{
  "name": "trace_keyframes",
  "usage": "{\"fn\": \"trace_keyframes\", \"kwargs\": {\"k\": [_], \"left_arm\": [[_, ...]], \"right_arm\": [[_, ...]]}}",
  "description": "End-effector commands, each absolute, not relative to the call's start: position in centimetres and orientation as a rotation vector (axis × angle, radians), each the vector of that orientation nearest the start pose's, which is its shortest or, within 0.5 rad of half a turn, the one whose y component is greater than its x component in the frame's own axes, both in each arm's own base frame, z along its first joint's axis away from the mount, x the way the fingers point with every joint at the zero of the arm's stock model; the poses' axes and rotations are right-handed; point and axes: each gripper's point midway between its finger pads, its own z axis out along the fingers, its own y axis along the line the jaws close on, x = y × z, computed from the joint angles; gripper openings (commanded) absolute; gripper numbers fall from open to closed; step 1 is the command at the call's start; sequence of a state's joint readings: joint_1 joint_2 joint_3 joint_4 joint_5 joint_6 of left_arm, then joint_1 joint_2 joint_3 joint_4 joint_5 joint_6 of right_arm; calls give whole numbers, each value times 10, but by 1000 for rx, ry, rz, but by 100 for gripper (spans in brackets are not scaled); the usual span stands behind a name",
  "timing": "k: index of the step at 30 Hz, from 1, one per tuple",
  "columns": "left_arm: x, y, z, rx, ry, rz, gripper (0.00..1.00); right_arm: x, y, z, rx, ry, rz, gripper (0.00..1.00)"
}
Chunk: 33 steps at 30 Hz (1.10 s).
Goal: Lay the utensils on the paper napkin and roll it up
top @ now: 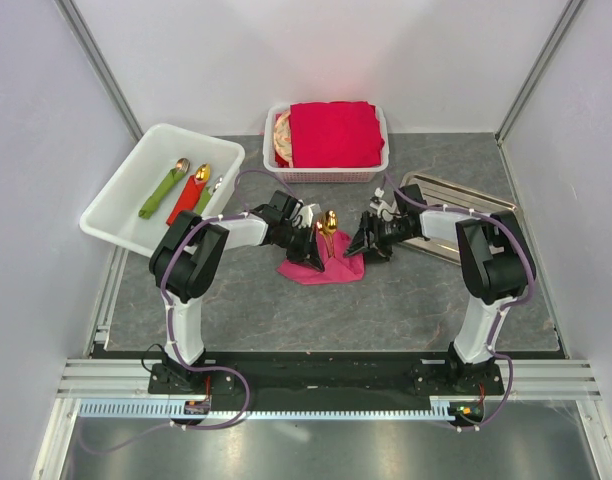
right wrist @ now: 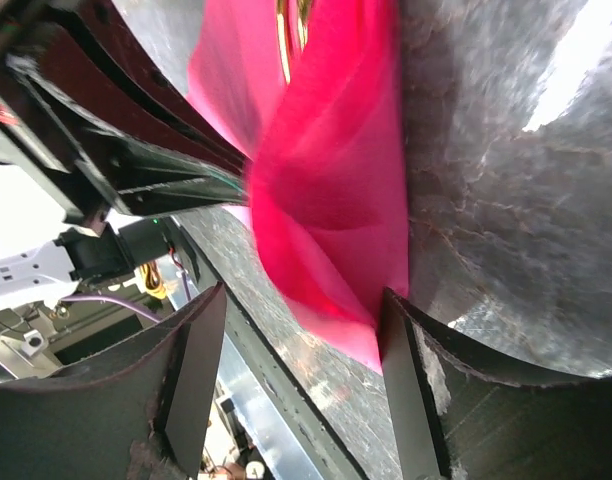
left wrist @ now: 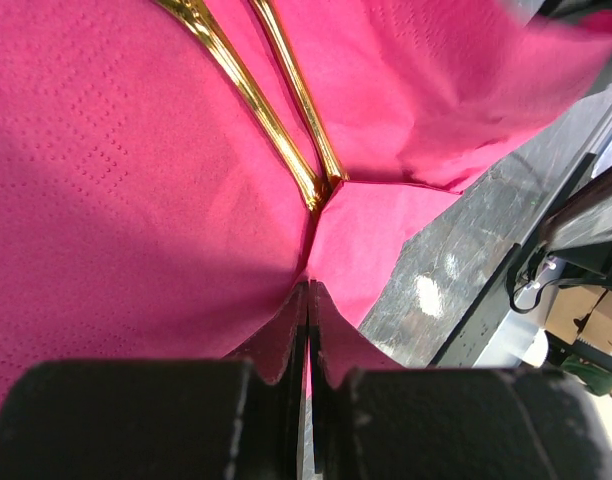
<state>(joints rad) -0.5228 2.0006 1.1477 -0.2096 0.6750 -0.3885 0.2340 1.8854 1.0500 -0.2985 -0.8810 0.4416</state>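
- Paper napkin (top: 331,270): magenta-pink, crumpled and partly folded up, on the grey table (top: 286,310) near the middle, between the two grippers.
- Utensils (top: 329,222): gold pieces lying on the far part of the napkin, their heads poking out past its far edge.
- The left wrist view shows two slim gold handles (left wrist: 248,95) running across the pink sheet (left wrist: 106,180) and meeting at a crease where the paper folds over them.
- Left gripper (top: 312,243): at the napkin's left side. Its jaws are pressed together with a fold of the pink paper pinched between them (left wrist: 307,300).
- Right gripper (top: 368,240): at the napkin's right side, jaws spread wide (right wrist: 302,292). A raised fold of napkin (right wrist: 326,200) stands in the gap and touches one finger (right wrist: 401,380); the other finger is apart from it. Nothing is clamped.
- Gold glints (right wrist: 283,45) show at the far end of that fold, blurred.
- White bin (top: 116,200), far left: holds a green bundle (top: 161,190) and a red bundle (top: 186,198), each with a spoon.
- White basket (top: 331,176), far centre: stack of red napkins (top: 334,133).
- Metal tray (top: 441,190), right, partly under the right arm.
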Motion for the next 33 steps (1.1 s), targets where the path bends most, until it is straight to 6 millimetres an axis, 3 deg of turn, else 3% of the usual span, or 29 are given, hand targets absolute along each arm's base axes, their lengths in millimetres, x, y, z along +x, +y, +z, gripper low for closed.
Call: {"fn": "trace_keyframes", "kwargs": {"k": [1,14,17,21,26,33], "left_arm": [[290,-295,-7,411,2770,-1066,6],[291,-295,-8,411,2770,-1064,6],[290,-295,-8,410,2773,-1063,6],[290,-296,-8,408,2775,-1065,6],[291,-295,-8,408,2771,-1065,6],[290,-295,-9,408,2774,-1064,6]], "right_arm": [[300,222,38,-19,2732,1349,70],[312,184,44,-26,2733,1174,72],[307,180,40,-27,2758,1151,73],[293,186,31,3,2788,1252,68],[302,189,27,17,2757,1270,61],[329,178,40,-11,2686,1173,57]]}}
